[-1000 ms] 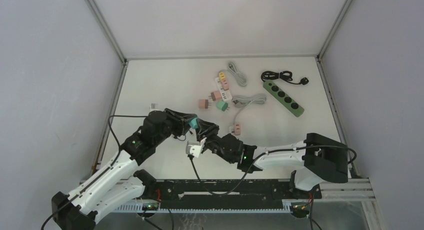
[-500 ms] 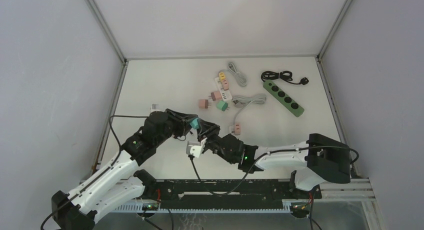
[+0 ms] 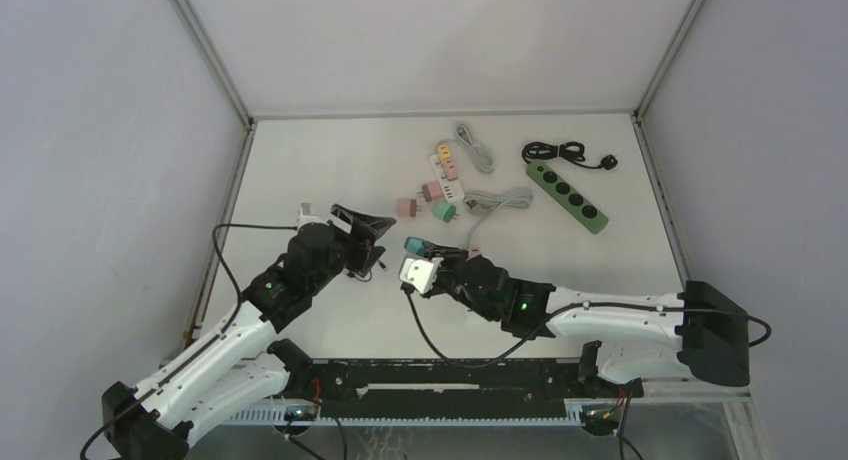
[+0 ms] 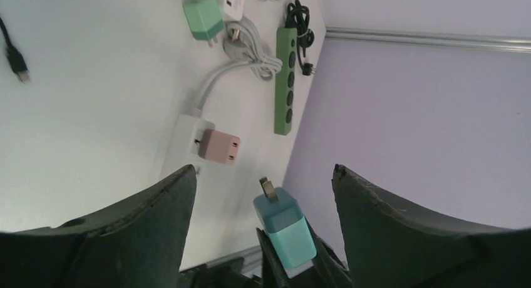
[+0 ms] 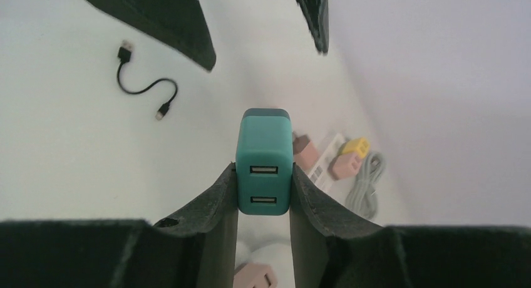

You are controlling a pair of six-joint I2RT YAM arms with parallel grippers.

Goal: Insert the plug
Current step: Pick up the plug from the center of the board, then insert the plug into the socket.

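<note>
The plug is a teal USB charger with two ports facing the right wrist camera. My right gripper is shut on its sides and holds it above the table. In the left wrist view the plug shows its metal prongs, pointing up and away. My left gripper is open, one finger on each side of the plug and apart from it. From above, the left gripper is just left of the plug and the right gripper.
A white power strip carrying a pink plug lies just beyond the grippers. A green power strip lies at the back right. Several small adapters, a grey cable and a black USB cable lie around.
My left gripper has opened and let go of the teal plug. The right gripper has kept it and carried it right.
</note>
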